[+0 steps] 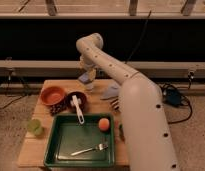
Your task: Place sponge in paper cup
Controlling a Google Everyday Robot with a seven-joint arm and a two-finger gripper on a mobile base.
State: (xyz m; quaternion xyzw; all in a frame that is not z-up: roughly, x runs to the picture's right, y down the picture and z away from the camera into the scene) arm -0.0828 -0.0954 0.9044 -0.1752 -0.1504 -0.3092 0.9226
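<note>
My gripper [87, 74] hangs from the arm above the back middle of the wooden table [33, 145]. It is shut on the grey-blue sponge [86, 78], which is held just off the table. A small whitish shape right under the sponge, at the table's back edge, looks like the paper cup [90, 86]. The sponge sits just above its rim, and I cannot tell whether they touch.
An orange bowl [52, 95] and a dark bowl holding a white brush [76, 104] stand left of centre. A blue-grey triangular cloth [111, 91] lies to the right. A green tray [61, 150] holds a fork [89, 148] and an orange ball [103, 124]. A light green cup [34, 126] stands front left.
</note>
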